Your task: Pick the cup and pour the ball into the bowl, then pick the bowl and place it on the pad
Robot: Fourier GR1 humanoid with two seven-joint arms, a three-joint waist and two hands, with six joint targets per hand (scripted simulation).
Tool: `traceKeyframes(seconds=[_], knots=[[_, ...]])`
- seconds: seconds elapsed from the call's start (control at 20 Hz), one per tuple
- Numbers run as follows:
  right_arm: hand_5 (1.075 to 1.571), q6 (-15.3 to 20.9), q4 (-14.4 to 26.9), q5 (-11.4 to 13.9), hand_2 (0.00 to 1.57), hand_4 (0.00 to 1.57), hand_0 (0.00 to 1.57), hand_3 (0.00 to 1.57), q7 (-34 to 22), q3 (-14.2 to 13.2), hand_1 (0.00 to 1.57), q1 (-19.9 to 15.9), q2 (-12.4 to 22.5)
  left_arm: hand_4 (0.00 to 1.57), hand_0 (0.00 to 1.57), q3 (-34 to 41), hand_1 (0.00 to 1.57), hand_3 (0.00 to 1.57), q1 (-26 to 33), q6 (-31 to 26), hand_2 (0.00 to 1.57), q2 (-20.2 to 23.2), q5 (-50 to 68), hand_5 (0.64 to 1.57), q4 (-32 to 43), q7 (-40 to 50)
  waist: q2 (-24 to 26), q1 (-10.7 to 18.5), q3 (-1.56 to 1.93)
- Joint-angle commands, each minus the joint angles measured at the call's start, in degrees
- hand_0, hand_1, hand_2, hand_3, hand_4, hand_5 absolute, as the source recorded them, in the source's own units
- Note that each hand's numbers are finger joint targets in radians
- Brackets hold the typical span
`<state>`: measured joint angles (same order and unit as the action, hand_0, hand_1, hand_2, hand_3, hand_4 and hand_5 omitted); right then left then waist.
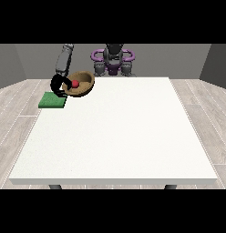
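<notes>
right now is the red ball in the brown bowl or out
In: the small red ball sits inside the tilted brown wooden bowl.

Wood-look brown bowl (79,83), matt green pad (52,100), smooth white table (115,136)

No legible text, label, brand, number or sign appears on the table (115,136) or on anything it carries.

Lighting is even and diffuse, with no visible source. The white counter (119,132) reads bright and uniform, without glare or hot spots. Shadows are faint: only slight darkening under the bowl (79,83). The grey walls are dimmer than the counter. Straight edges show no bending toward the frame borders.
</notes>
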<state>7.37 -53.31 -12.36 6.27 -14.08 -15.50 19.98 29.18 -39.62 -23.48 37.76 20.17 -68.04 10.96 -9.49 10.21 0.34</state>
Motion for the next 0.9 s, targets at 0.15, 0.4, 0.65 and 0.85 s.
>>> traceKeyframes(seconds=[0.15, 0.4, 0.65, 0.85], knots=[[1.566, -6.33, -0.91, -0.4, 1.57, 1.08, 1.57, 0.67, -15.64, -4.32, 1.57, -3.28, 20.14, 1.2, 0.0, 2.1, 0.0, 0.0, 4.28, -0.47, 0.0, 1.28, -1.61, 1.545, 3.96, -4.35, 1.3, -5.77, -0.48], [1.564, -8.2, 0.77, 0.81, 1.57, 1.09, 1.57, 0.58, -15.79, -3.77, 1.57, -6.25, 20.99, 1.21, 0.0, 3.15, 0.0, 0.0, 6.72, -0.82, 0.0, 2.1, -2.29, 1.548, 6.18, -9.57, -0.43, -7.21, -0.37], [1.568, -10.72, 5.73, 0.43, 1.57, 1.12, 1.57, 0.38, -14.59, -5.9, 1.57, -10.26, 23.46, 1.21, 0.0, 4.76, 0.0, 0.0, 6.14, -3.2, 0.0, 5.39, -0.22, 1.555, 8.6, -11.47, -3.95, -6.38, -0.34], [1.566, -7.07, 6.88, 0.34, 1.57, 1.07, 1.57, 0.45, -12.79, -5.82, 1.57, -11.54, 18.03, 1.21, 0.0, 5.38, 0.0, 0.0, 5.99, -4.91, 0.0, 8.38, 0.24, 1.553, 11.36, -12.38, -4.77, -6.61, -0.33]])
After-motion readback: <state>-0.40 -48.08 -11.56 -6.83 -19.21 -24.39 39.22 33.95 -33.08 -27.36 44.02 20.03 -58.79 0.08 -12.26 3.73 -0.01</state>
